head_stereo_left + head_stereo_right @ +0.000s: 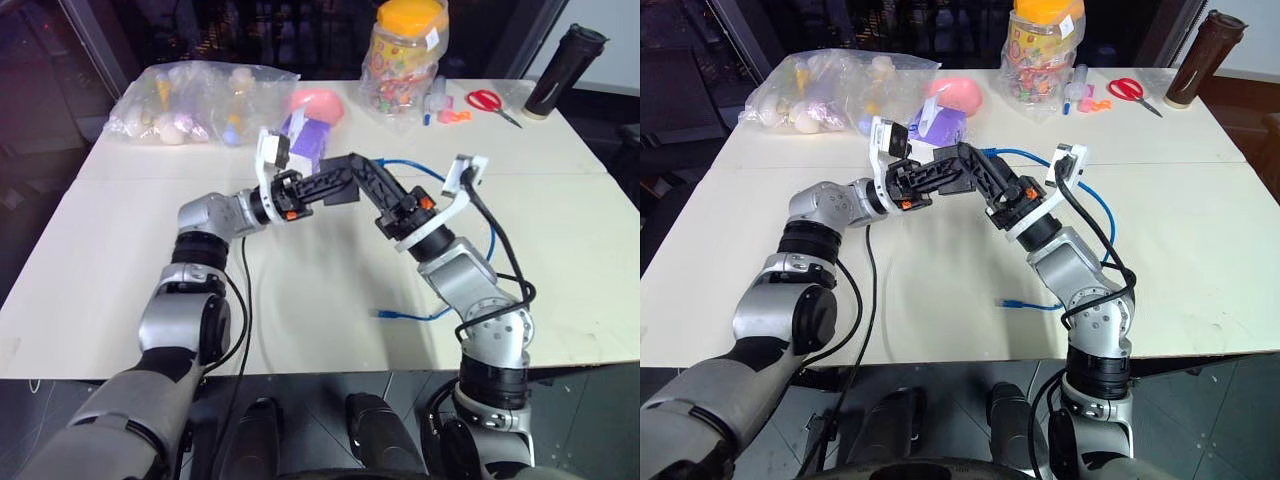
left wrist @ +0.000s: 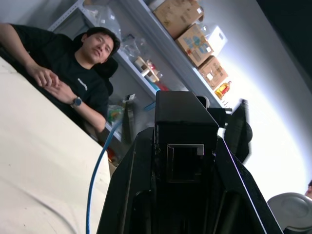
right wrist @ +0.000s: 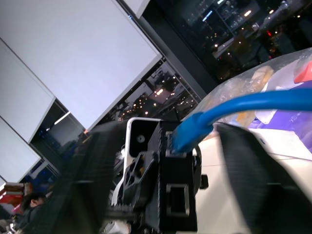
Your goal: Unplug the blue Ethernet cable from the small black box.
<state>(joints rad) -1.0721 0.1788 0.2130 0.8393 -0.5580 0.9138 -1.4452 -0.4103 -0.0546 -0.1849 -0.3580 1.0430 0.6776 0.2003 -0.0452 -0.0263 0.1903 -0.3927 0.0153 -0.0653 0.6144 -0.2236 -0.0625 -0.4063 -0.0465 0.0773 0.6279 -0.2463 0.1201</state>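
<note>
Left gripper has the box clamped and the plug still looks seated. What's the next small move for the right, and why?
Probably close the right gripper on the blue Ethernet cable at its boot, then pull straight away from the small black box. The plug still sits in the box, which the left gripper holds between its fingers, and the right fingers stand either side of the boot without clearly pinching it.

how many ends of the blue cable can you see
2: one end of the blue Ethernet cable is plugged into the small black box; the other lies loose on the table.

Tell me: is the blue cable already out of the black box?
No: in the right wrist view the blue cable plug sits in the black box.
</note>
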